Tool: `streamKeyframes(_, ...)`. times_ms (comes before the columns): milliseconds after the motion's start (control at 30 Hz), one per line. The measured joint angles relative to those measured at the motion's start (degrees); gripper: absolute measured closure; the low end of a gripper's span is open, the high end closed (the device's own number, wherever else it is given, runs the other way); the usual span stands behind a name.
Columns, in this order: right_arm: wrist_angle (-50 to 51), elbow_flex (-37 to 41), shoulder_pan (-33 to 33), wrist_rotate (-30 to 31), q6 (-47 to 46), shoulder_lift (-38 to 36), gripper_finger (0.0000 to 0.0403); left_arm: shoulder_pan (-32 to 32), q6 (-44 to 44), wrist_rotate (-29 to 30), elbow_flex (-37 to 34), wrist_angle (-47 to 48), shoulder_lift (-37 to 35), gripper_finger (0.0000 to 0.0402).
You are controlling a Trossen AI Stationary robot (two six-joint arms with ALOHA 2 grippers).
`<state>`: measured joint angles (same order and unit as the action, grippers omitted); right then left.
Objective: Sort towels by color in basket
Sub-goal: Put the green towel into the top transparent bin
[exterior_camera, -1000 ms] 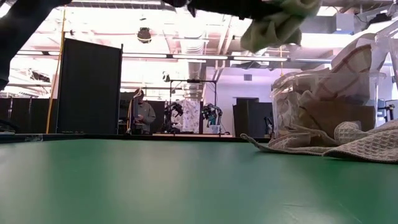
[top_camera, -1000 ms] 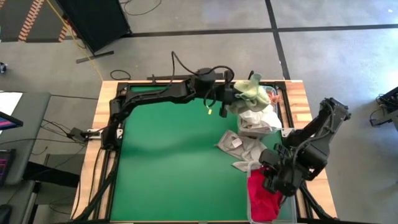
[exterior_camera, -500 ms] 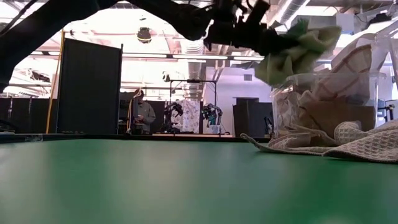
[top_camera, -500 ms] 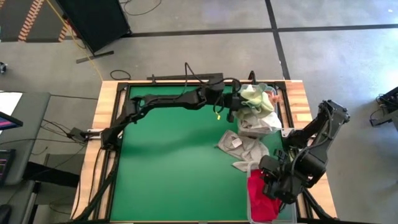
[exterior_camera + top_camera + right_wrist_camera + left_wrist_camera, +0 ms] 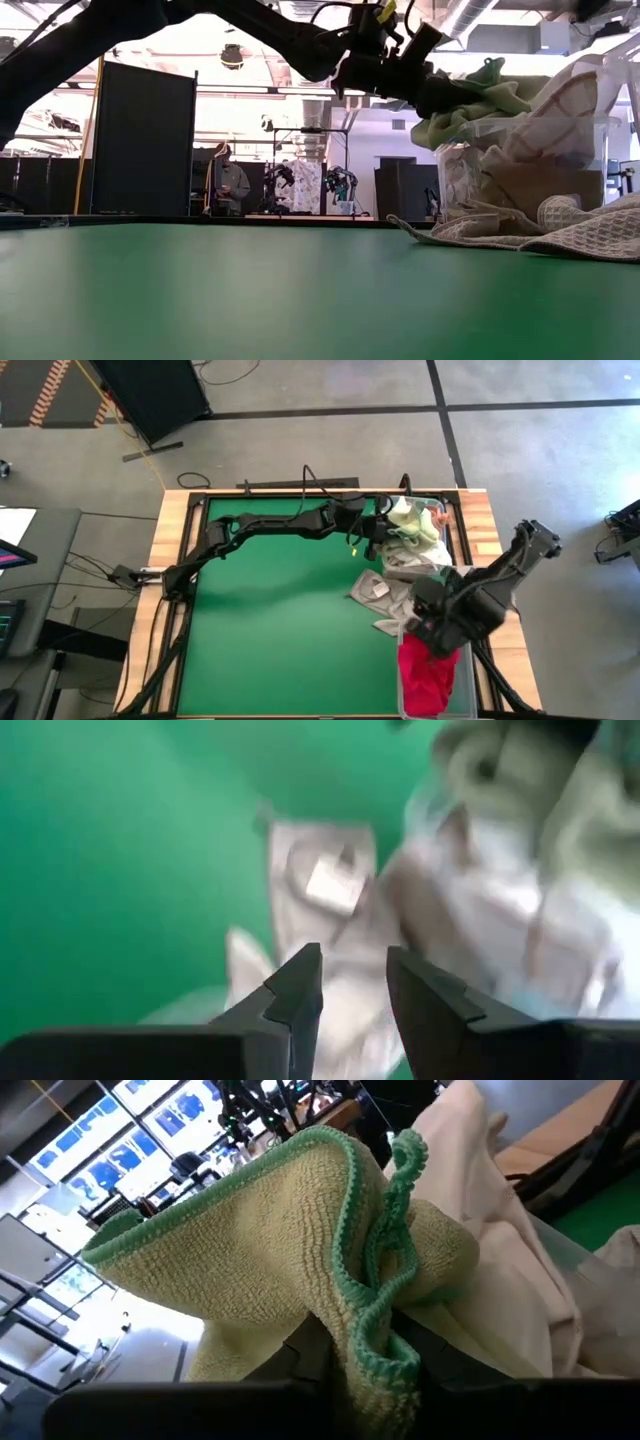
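Reaching across the green table (image 5: 270, 610) toward two o'clock in the high view, left gripper (image 5: 385, 528) pinching a pale green towel (image 5: 408, 522) over a clear bin (image 5: 443, 520) at the table's far right corner. In the left wrist view, towel (image 5: 300, 1270) bunched and folded right at the finger roots, green stitched hem curling across the middle, cloth still caught between the dark fingers (image 5: 310, 1355) and covering most of them. In the low view, same towel (image 5: 470, 100) draped on top of the pile at the bin's rim (image 5: 520, 125), just at three o'clock of the gripper (image 5: 425, 85). Under it in the bin, white and tan cloth (image 5: 415, 555) spilling over the near wall. On the table just at six o'clock of that bin, a crumpled grey-white towel (image 5: 385, 595) with a small square label. Farther toward five o'clock, a red towel (image 5: 428, 670) lying in a second clear bin (image 5: 462, 690) at the near right edge. Right gripper (image 5: 430, 622) hovering between the grey-white towel and the red one, just above the red towel's far end. In the right wrist view, fingers (image 5: 300, 985) slightly spread with a narrow gap, nothing between them, grey-white towel (image 5: 330, 920) on the table beyond.
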<state>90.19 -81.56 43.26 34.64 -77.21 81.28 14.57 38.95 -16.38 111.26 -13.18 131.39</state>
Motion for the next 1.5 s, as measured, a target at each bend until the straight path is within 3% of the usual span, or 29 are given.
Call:
streamKeyframes(167,-0.17,0.02,-6.49,7.61,4.82,-0.01,0.0259,-0.03,-0.08,0.01,0.00,0.17,0.00,0.0339)
streamKeyframes(333,-0.16,0.02,-12.50,9.71,10.92,-0.01,0.0260,-0.04,-0.06,0.02,0.00,0.86,0.00,0.0318)
streamKeyframes(633,-0.19,0.02,-19.16,19.40,21.79,-0.01,0.0275,-0.04,-0.17,0.02,0.00,2.27,0.00,0.0281)
streamKeyframes(1067,-1.13,0.04,-26.76,19.61,30.64,-8.15,0.0261,-0.04,-0.41,0.04,0.00,2.19,0.00,0.0273)
streamKeyframes(1333,-6.95,0.32,-28.24,13.75,38.02,-14.32,0.0156,-0.04,-0.61,0.04,0.00,2.15,0.00,0.0273)
streamKeyframes(1500,-14.69,5.06,-30.00,11.67,45.95,-17.69,0.0139,-0.04,-0.63,0.05,0.00,2.15,0.00,0.0273)
